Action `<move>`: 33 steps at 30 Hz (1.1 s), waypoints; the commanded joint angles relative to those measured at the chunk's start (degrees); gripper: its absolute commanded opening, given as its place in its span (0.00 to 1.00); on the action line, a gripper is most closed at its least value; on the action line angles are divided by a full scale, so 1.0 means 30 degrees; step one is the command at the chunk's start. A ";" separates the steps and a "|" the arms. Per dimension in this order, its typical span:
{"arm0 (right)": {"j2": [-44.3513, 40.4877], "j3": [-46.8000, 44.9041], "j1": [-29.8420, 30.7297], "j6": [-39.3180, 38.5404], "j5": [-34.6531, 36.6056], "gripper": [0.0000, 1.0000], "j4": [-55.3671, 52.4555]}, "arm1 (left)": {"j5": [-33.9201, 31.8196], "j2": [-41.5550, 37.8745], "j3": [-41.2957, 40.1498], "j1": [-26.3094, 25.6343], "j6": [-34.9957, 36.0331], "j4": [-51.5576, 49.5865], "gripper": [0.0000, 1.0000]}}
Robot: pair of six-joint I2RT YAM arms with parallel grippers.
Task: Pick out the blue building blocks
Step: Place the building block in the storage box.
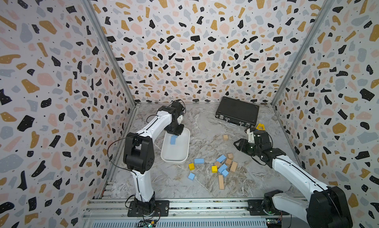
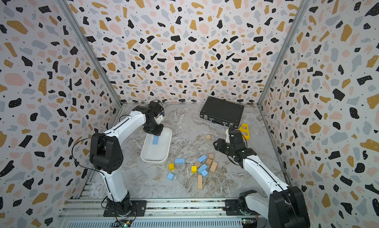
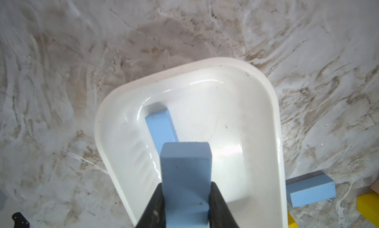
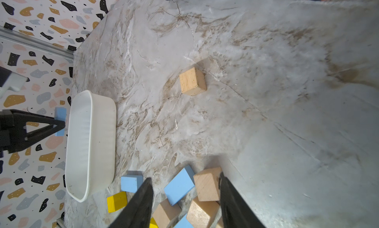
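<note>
While pinching one blue block (image 3: pixel 185 171) in left hand (image 3: pixel 186 185) over tray (image 3: pixel 272 106), with a second block (image 3: pixel 161 126) lying inside, leaves five blocks (image 1: pixel 222 168) on desk (image 1: pixel 205 122) near spread, empty right hand (image 4: pixel 184 176); mostly undone.

Black case (image 1: pixel 237 111), yellow cubes (image 1: pixel 191 166), tan wooden blocks (image 1: pixel 221 181)

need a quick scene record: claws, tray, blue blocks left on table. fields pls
left claw: shut on held blue block, above white tray
right claw: open, empty, near the loose blocks
in tray: one blue brick
table blue blocks: five
non-targets: two yellow cubes, wood blocks, black case
</note>
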 commanded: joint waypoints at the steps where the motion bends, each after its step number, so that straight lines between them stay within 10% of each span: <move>1: -0.0248 0.0546 0.0121 0.0165 0.0010 0.54 -0.0012 | 0.0118 0.0584 -0.0198 -0.0007 -0.2313 0.0577 0.05; 33: -0.1157 -0.0034 0.0152 0.0194 0.0502 0.55 -0.0840 | 0.0017 0.4182 -0.0080 -0.0005 -0.4253 0.2348 0.09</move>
